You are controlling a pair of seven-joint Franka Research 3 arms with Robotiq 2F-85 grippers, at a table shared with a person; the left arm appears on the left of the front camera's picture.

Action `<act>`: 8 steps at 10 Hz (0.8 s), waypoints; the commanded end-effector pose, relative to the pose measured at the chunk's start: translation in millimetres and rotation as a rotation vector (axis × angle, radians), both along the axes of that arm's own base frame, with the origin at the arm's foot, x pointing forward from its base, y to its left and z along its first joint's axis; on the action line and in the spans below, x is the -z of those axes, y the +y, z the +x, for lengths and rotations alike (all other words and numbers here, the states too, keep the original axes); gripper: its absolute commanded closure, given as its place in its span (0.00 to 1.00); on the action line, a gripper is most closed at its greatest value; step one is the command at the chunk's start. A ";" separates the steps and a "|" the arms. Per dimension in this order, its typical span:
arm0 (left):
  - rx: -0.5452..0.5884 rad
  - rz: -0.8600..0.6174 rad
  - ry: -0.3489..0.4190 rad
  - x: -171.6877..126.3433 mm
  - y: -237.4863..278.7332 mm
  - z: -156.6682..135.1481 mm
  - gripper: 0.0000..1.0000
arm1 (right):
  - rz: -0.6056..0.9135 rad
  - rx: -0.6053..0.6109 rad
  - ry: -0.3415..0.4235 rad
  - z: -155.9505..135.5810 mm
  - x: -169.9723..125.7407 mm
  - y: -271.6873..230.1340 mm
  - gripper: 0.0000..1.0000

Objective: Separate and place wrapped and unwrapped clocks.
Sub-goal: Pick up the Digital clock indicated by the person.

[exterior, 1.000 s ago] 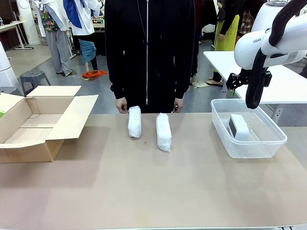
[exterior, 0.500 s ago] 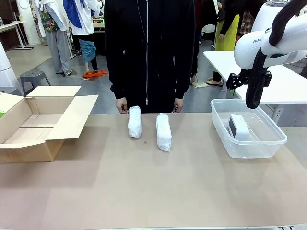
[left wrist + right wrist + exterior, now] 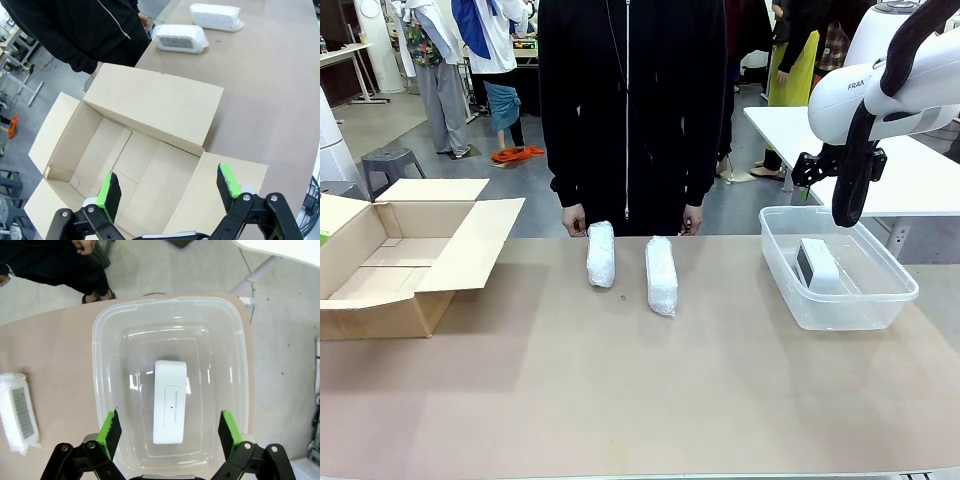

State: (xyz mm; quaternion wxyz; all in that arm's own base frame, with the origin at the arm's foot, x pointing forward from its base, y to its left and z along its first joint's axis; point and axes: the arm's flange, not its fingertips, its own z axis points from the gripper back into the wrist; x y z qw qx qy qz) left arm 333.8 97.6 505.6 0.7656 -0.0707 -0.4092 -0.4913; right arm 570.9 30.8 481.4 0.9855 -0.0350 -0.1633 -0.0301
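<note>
Bubble-wrapped white left bundle [image 3: 601, 254] and right bundle [image 3: 661, 275] lie apart on the tan table [image 3: 620, 400]. Bare white rounded clock [image 3: 170, 401] lies in the clear plastic tub [image 3: 170, 301] under the right gripper [image 3: 170, 427], jaws spread, empty. The left gripper [image 3: 170, 182], likewise spread, hovers over the open cardboard box [image 3: 155, 107].

"FRA", cut off, on the white right arm [image 3: 880, 95]

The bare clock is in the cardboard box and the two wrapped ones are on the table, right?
Not quite. The bare clock lies in the clear plastic tub, not the cardboard box; the right wrist view shows it. The two wrapped clocks are on the table.
</note>
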 end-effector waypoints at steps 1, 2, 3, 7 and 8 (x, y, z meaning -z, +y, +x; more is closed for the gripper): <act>0.021 -0.010 -0.011 2.3 2.3 1.7 0.00 | 0.000 0.001 0.001 0.4 0.6 -0.3 0.00; 0.021 -0.010 -0.011 2.3 2.3 1.7 0.00 | 0.000 0.001 0.001 0.4 0.6 -0.3 0.00; 0.021 -0.010 -0.011 2.3 2.3 1.7 0.00 | 0.000 0.001 0.001 0.4 0.6 -0.3 0.00; 0.021 -0.010 -0.011 2.3 2.3 1.7 0.00 | 0.000 0.001 0.001 0.4 0.6 -0.3 0.00; 0.021 -0.010 -0.011 2.3 2.3 1.7 0.00 | 0.000 0.001 0.001 0.4 0.6 -0.3 0.00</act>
